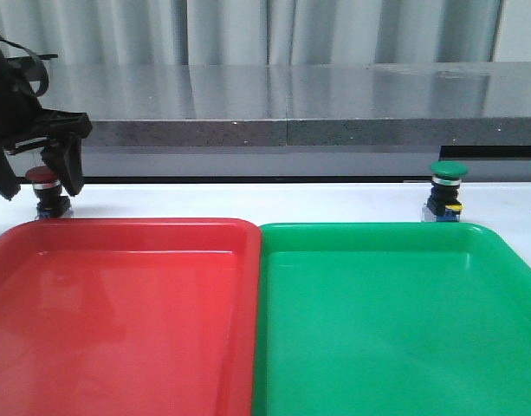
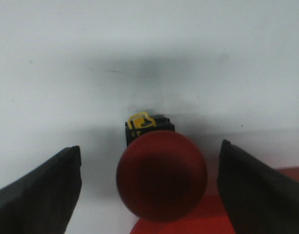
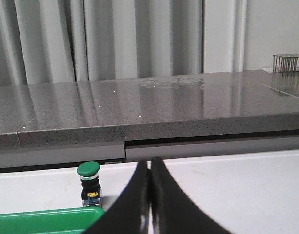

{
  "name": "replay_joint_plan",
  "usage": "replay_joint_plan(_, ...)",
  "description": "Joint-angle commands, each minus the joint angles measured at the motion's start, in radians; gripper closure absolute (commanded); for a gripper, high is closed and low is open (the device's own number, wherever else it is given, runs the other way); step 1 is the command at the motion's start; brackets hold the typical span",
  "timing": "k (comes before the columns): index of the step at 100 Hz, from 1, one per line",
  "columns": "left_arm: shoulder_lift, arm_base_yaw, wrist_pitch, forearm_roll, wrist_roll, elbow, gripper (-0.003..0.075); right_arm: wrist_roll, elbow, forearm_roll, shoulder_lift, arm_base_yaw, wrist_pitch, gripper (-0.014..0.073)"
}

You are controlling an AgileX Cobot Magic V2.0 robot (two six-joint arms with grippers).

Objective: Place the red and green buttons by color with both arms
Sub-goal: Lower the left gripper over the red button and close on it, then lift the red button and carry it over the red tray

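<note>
At the far left of the front view the left gripper [image 1: 33, 182] hangs over the red button [image 1: 44, 178], its matte black fingers [image 1: 70, 169] spread wide on either side of the cap. The left wrist view shows this plainly — the domed, dark red cap [image 2: 161, 175] sits between the two wedge-shaped fingers with clear gaps on both sides, nothing touching it. A small yellow clip [image 2: 141, 121] shows on the button's black body. The button stands upright on the white tabletop [image 1: 248, 201], just behind the back rim of the glossy red tray [image 1: 118, 321].

The green button [image 1: 445, 191] stands upright at the right of the front view, just behind the back rim of the smooth green tray [image 1: 395, 321]; the two trays lie side by side, edges touching.

In the right wrist view the right gripper [image 3: 150, 195] has its curved fingers pressed together, holding nothing — the green button [image 3: 89, 181] stands apart at lower left.
</note>
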Motion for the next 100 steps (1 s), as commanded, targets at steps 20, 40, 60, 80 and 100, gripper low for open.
replay_joint_plan(20, -0.056, -0.007, -0.077, -0.014, 0.004, -0.033, 0.0356, -0.004, -0.018, -0.003, -0.018, -0.006, -0.074, 0.0658)
replay_joint_plan(40, -0.056, -0.007, -0.080, -0.014, 0.004, -0.033, 0.0503, -0.004, -0.018, -0.003, -0.018, -0.006, -0.074, 0.0658)
replay_joint_plan(60, -0.059, -0.007, -0.083, -0.039, 0.004, -0.034, 0.0591, -0.004, -0.018, -0.003, -0.018, -0.006, -0.074, 0.0658)
replay_joint_plan(80, -0.101, -0.009, -0.050, -0.039, -0.003, -0.045, 0.0627, -0.004, -0.018, -0.003, -0.018, -0.006, -0.074, 0.0658)
replay_joint_plan(100, -0.194, -0.014, -0.041, -0.039, -0.058, -0.045, 0.0627, -0.004, -0.018, -0.003, -0.018, -0.006, -0.074, 0.0658)
